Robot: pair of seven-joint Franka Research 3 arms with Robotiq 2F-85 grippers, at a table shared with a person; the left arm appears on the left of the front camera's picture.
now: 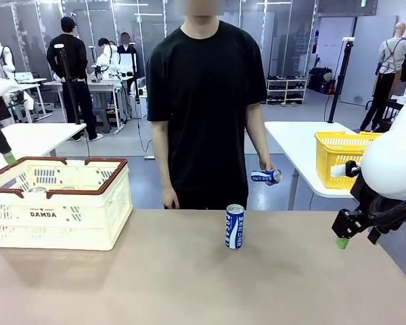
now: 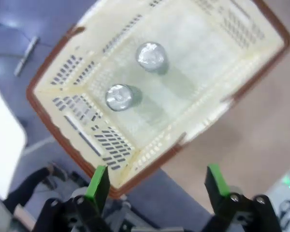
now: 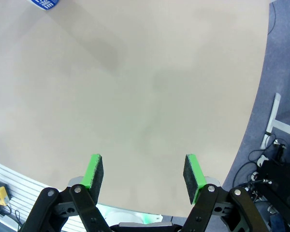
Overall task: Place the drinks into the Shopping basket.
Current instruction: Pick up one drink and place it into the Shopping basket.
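Observation:
A blue drink can (image 1: 235,227) with white lettering stands upright at the middle of the table, and its edge shows in the right wrist view (image 3: 44,3). The person's hand holds another blue can (image 1: 266,177) on its side above the table's far edge. The cream Shopping basket (image 1: 88,203) with a brown rim sits at the table's left. Seen from above, the basket (image 2: 222,43) holds two upright cans with silver tops (image 2: 151,56) (image 2: 120,96). My left gripper (image 2: 156,182) hangs open above the basket's near rim (image 1: 9,158). My right gripper (image 3: 145,173) is open over bare table at the right (image 1: 358,237).
A yellow mesh basket (image 1: 342,156) sits on a white side table (image 1: 291,139) behind at the right. Another white table (image 1: 34,139) stands behind the basket at the left. The person stands at the far edge, centre. Bare tabletop (image 1: 189,284) spreads around the standing can.

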